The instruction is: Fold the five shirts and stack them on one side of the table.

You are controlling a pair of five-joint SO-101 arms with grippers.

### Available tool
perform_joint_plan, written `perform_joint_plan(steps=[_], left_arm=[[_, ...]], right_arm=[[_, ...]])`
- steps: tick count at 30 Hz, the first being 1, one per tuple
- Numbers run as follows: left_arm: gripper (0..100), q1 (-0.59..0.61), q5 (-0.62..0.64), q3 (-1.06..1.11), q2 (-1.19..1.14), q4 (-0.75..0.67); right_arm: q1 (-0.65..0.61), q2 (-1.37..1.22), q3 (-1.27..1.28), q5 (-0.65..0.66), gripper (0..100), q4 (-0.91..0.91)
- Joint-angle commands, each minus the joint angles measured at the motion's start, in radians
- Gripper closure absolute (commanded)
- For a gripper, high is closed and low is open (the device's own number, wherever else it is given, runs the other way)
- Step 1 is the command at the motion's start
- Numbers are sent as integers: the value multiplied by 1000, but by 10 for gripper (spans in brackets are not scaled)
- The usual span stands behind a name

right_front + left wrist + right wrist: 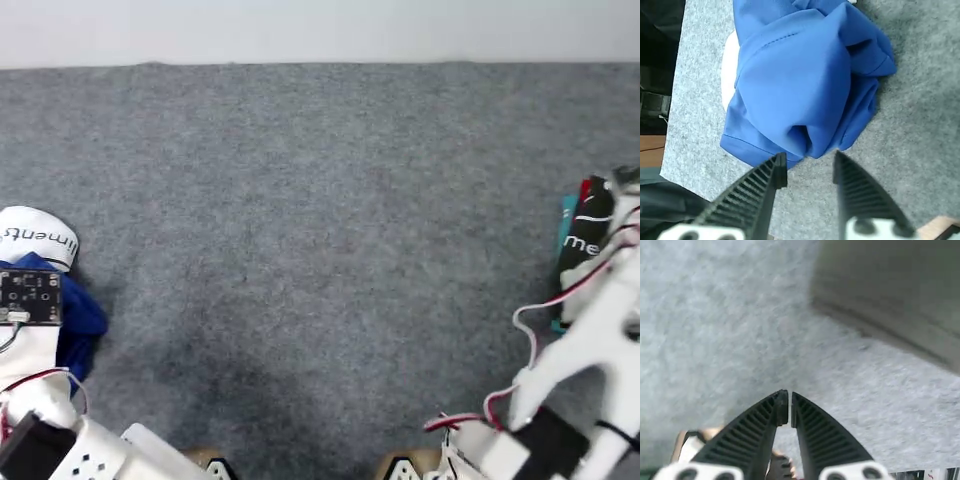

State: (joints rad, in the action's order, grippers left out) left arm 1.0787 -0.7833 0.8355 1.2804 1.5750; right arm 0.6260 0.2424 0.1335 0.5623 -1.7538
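Blue shirt (crumpled), just beyond left gripper, jaws apart

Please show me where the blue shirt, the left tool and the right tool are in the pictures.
blue shirt (800, 75): left wrist view, on the middle of the crumpled cloth.
left tool (810, 159): left wrist view, midway between its two fingertips.
right tool (789, 398): right wrist view, midway between its fingertips.

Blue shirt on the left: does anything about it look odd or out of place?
Yes. The blue shirt lies crumpled in a loose heap, partly over a white shirt near the left edge of the table, with bunched folds rather than a flat, neat fold.
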Motion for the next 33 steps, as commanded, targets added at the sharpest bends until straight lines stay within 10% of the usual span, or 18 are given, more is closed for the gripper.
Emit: perform_joint_plan(steps=[1, 27, 33], left_arm=[[799, 2, -9, -10, -51, -35], [773, -124, 115, -170, -706, -342], [940, -198, 115, -93, -700, -430]], right_arm=[[-54, 101, 112, -8, 990, -41], [-76, 530, 430, -8, 990, -42], [-76, 591, 431, -8, 990, -42]])
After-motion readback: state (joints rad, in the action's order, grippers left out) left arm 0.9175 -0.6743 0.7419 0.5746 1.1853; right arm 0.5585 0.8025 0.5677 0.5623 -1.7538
